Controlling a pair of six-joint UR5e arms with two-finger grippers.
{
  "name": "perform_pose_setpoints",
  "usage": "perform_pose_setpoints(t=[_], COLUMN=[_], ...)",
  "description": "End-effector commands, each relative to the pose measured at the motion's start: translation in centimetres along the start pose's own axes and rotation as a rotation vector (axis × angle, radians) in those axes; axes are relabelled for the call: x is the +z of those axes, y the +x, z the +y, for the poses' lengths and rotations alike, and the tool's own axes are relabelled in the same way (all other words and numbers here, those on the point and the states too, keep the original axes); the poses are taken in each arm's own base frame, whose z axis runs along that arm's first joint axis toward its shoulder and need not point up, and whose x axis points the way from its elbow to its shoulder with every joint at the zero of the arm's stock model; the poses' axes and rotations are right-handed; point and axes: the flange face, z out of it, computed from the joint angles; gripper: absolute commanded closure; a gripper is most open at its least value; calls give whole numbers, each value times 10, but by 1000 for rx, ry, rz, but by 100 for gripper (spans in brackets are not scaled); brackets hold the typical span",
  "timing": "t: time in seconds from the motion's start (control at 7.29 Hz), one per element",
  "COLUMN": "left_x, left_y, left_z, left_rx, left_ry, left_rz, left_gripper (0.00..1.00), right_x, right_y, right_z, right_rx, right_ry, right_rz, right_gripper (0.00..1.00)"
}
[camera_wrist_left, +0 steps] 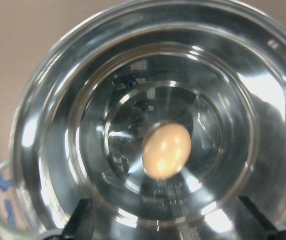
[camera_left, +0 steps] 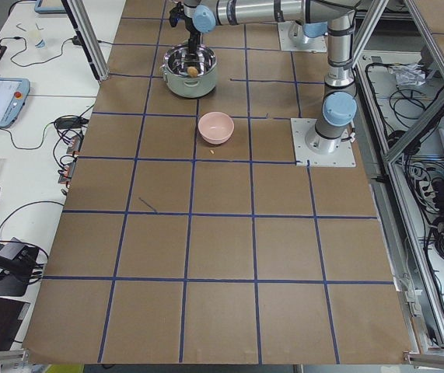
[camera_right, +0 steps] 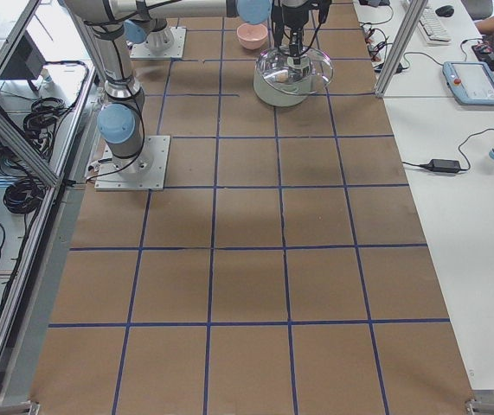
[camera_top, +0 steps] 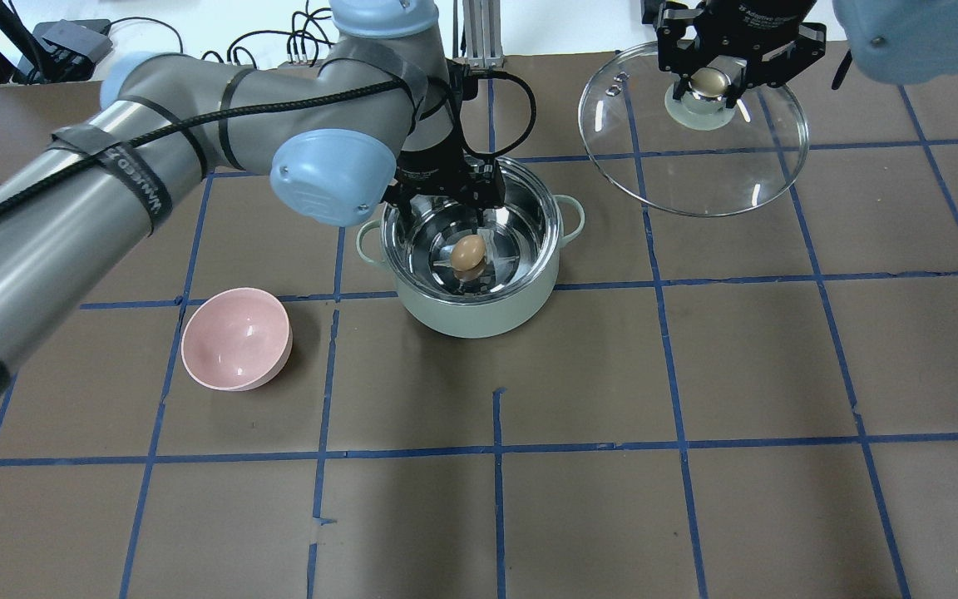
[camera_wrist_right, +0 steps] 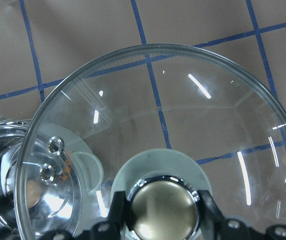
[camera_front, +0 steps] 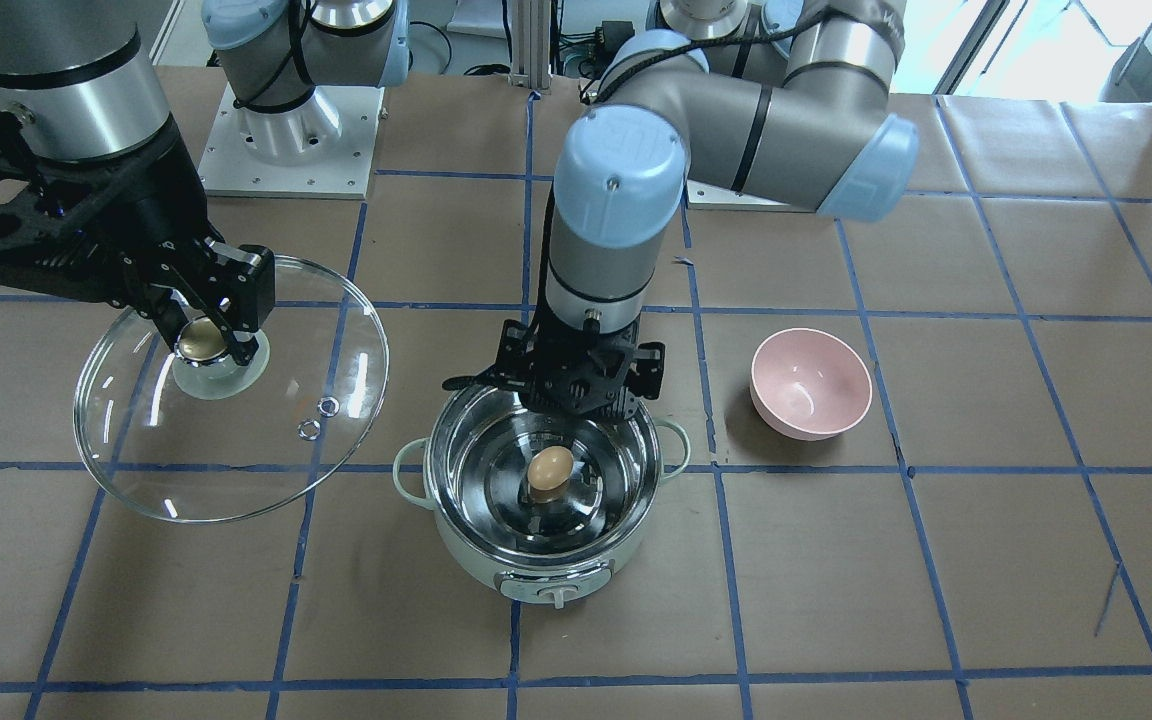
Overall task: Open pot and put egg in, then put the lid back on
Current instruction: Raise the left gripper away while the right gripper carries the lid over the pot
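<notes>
The mint-green pot (camera_front: 546,565) stands open in the middle of the table. The tan egg (camera_front: 549,472) lies on its steel bottom, also in the overhead view (camera_top: 468,255) and the left wrist view (camera_wrist_left: 166,150). My left gripper (camera_front: 568,408) hangs over the pot's far rim, open and empty, its fingers (camera_wrist_left: 82,222) wide apart and clear of the egg. My right gripper (camera_front: 204,335) is shut on the gold knob (camera_wrist_right: 165,205) of the glass lid (camera_front: 236,450). It holds the lid tilted in the air beside the pot, also in the overhead view (camera_top: 695,166).
An empty pink bowl (camera_front: 810,383) sits on the brown paper on the pot's other side, away from the lid. Blue tape lines grid the table. Both arm bases (camera_front: 286,130) stand at the robot's edge of the table.
</notes>
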Motion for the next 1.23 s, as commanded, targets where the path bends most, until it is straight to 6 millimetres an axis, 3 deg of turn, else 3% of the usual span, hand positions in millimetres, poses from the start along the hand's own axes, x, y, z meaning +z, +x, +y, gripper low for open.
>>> perform_pose_setpoints(t=[0.0, 0.27, 0.41, 0.69, 0.82, 0.96, 1.1], left_x=[-56, -88, -98, -108, -118, -121, -120], left_y=[-33, -61, -79, -92, -110, -126, -130], left_z=[38, 59, 61, 71, 75, 75, 74], left_rx=[2, -15, -42, -44, -18, -13, -24], left_ry=[-48, -68, -52, -27, -15, -11, -9], left_rz=[-7, -9, -33, -93, -87, -63, -31], left_gripper=[0, 0, 0, 0, 0, 0, 0], right_x=[15, 41, 59, 84, 108, 123, 129], right_y=[-45, -95, -111, -152, -176, -192, -197], right_z=[15, 29, 22, 35, 38, 40, 38], right_rx=[-38, -33, -12, -5, -23, -24, -26], right_ry=[-11, 12, 42, 32, 48, 50, 45], right_rz=[-11, 9, -6, -22, -40, -47, -52], right_gripper=[47, 47, 47, 47, 47, 47, 47])
